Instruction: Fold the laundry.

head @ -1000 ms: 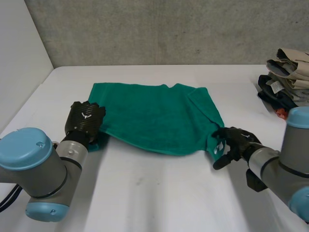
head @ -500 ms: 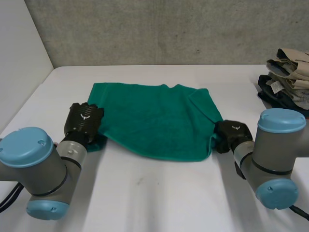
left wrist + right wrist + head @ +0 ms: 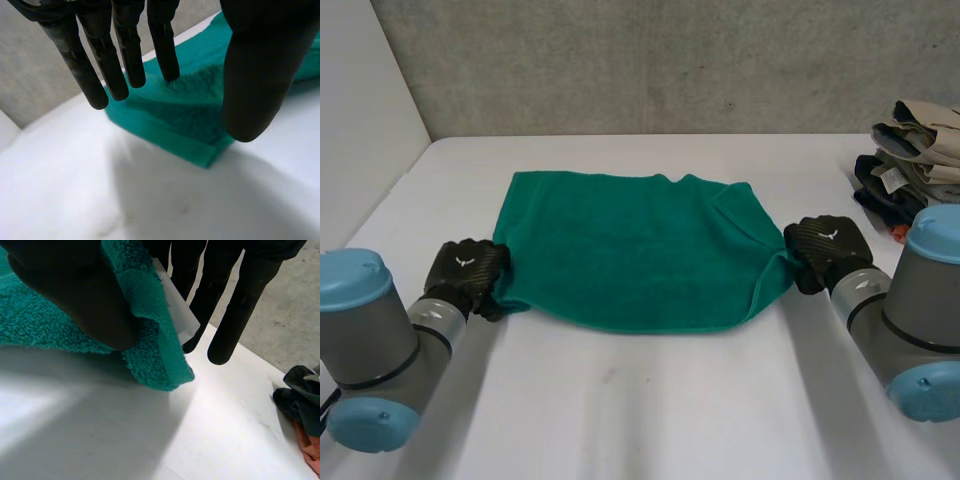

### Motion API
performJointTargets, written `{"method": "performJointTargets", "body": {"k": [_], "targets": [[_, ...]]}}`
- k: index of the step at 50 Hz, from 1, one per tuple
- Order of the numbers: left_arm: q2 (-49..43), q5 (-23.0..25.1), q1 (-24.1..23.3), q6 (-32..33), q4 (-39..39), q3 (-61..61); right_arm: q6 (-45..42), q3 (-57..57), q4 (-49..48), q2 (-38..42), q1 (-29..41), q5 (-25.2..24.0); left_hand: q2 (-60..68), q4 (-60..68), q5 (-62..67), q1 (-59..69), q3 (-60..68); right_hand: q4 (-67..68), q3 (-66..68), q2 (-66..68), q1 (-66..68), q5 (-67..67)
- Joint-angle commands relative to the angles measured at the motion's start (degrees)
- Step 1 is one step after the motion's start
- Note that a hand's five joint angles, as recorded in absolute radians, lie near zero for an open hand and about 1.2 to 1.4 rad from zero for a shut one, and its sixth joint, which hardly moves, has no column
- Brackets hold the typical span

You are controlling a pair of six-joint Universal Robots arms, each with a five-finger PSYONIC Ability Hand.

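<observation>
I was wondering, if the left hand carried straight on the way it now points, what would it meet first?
The green towel: the left hand sits right at its near left corner, so it would probably push into that cloth at once.

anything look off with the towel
Yes: the green towel is not flat. Its right side is doubled over in a slanted flap by the right hand, which pinches that corner, white tag showing.
</observation>
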Motion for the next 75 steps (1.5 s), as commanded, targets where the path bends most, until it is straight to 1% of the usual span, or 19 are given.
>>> {"method": "performJointTargets", "body": {"k": [1, 3, 8, 12, 16, 21, 27, 33, 38, 42, 44, 50, 54, 57, 61, 64, 66, 71, 75], "targets": [[-0.96, 4.89, 0.88, -4.18, -1.95, 1.81, 0.41, -0.54, -0.01, 0.09, -0.51, 0.12, 6.64, 6.77, 7.53, 6.52, 6.13, 11.36, 12.35, 13.51, 15.51, 12.87], [-1.4, 4.89, 0.97, -4.27, -1.78, 2.51, 0.32, -0.54, -0.01, 0.09, -0.51, 0.03, 11.34, 11.46, 12.23, 11.22, 10.82, 11.36, 12.35, 13.51, 15.51, 12.87], [-3.95, 4.8, 1.06, -4.88, -1.6, 6.02, -0.03, -0.54, 0.08, 0.01, -0.51, 0.03, 35.37, 35.49, 36.26, 35.25, 34.85, 11.36, 12.35, 13.51, 15.51, 12.87], [-4.74, 5.41, 1.06, -6.63, -2.12, 8.48, -1.78, -0.54, 0.08, -0.43, -0.43, -0.06, 45.29, 45.42, 46.18, 45.17, 44.78, 11.36, 12.35, 13.51, 15.51, 12.87], [-5.44, 5.24, 1.06, -10.67, -2.65, 10.07, -3.63, -0.72, 1.13, -3.32, -0.6, -0.06, 45.99, 46.12, 46.89, 45.87, 45.48, 11.36, 12.35, 13.51, 15.51, 12.87], [-2.12, 4.63, 0.88, -11.91, -5.38, 9.2, -7.76, -2.56, 6.31, -7.55, -0.69, -0.06, 45.99, 46.12, 46.89, 45.87, 45.48, 11.36, 12.35, 13.51, 15.51, 12.87], [14.2, 4.62, 4.04, -11.65, -6.87, 5.95, -13.73, -6.43, 19.22, -14.66, -0.69, -0.15, 45.99, 46.12, 46.89, 45.87, 45.48, 11.36, 12.35, 13.51, 15.51, 12.87], [25.31, 5.33, 4.66, -9.89, -9.15, 4.81, -19.45, -11.7, 31.54, -19.86, -0.43, -1.02, 45.99, 46.12, 46.89, 45.87, 45.48, 11.36, 12.35, 13.51, 15.51, 12.87], [22.69, 5.24, 4.75, -7.44, -10.3, 3.22, -19.89, -12.41, 33.04, -20.12, -0.34, -2.96, 45.99, 46.12, 46.89, 45.87, 45.48, 11.36, 12.35, 13.51, 15.51, 12.87], [14.96, 4.63, 4.66, -1.82, -10.74, 3.75, -19.19, -11.53, 32.86, -18.55, -0.07, -3.66, 45.99, 46.12, 46.89, 45.87, 45.48, 11.36, 12.35, 13.51, 15.51, 12.87], [9.78, 4.45, 4.75, 2.57, -10.57, 4.36, -18.58, -11.62, 32.6, -14.61, 0.19, -3.57, 45.99, 46.12, 46.89, 45.87, 45.48, 11.36, 12.35, 13.51, 15.51, 12.87], [-0.42, 0.86, 4.14, 10.4, -9.95, 10.93, -16.56, -13.63, 27.6, -6.42, 0.28, -3.31, 45.99, 46.12, 46.89, 45.87, 45.48, 11.36, 12.35, 13.51, 15.51, 12.87], [-3.59, -0.29, 2.12, 10.59, -5.93, 21.71, -13.84, -19.34, 19.17, -2.9, 0.37, -1.91, 45.99, 46.12, 46.89, 45.87, 45.48, 11.36, 12.35, 13.51, 15.51, 12.87], [-3.78, -0.3, 0.8, 10.06, -2.23, 29.12, -10.59, -25.84, 9.95, -1.84, 0.36, 1.16, 45.99, 46.12, 46.89, 45.87, 45.48, 11.36, 12.35, 13.51, 15.51, 12.87], [-2.99, 0.06, -0.26, 7.69, 10.77, 40.91, -5.32, -31.56, -9.86, -2.37, 0.45, 4.07, 45.99, 46.12, 46.89, 45.87, 45.48, 11.36, 12.35, 13.51, 15.51, 12.87], [-1.41, -1.52, -0.08, 4.98, 18.23, 46.0, -3.46, -31.31, -20.98, -3.33, 0.45, 4.86, 45.99, 46.12, 46.89, 45.87, 45.48, 11.36, 12.35, 13.51, 15.51, 12.87], [-0.53, -2.23, -0.26, 3.91, 18.61, 46.81, -2.84, -30.34, -28.38, -4.39, 0.45, 5.04, 45.99, 46.12, 46.89, 45.87, 45.48, 11.36, 12.35, 13.51, 15.51, 12.87], [0.44, -2.85, 0.18, 2.77, 15.02, 45.94, -2.76, -29.11, -28.75, -4.3, 0.8, 4.43, 45.99, 46.12, 46.89, 45.87, 45.48, 11.36, 12.35, 13.51, 15.51, 12.87], [1.23, -2.85, 0.44, 2.85, 11.06, 40.24, -2.49, -27.27, -24.01, -3.86, 0.98, 4.16, 45.99, 46.12, 46.89, 45.87, 45.48, 11.36, 12.35, 13.51, 15.51, 12.87]]}}
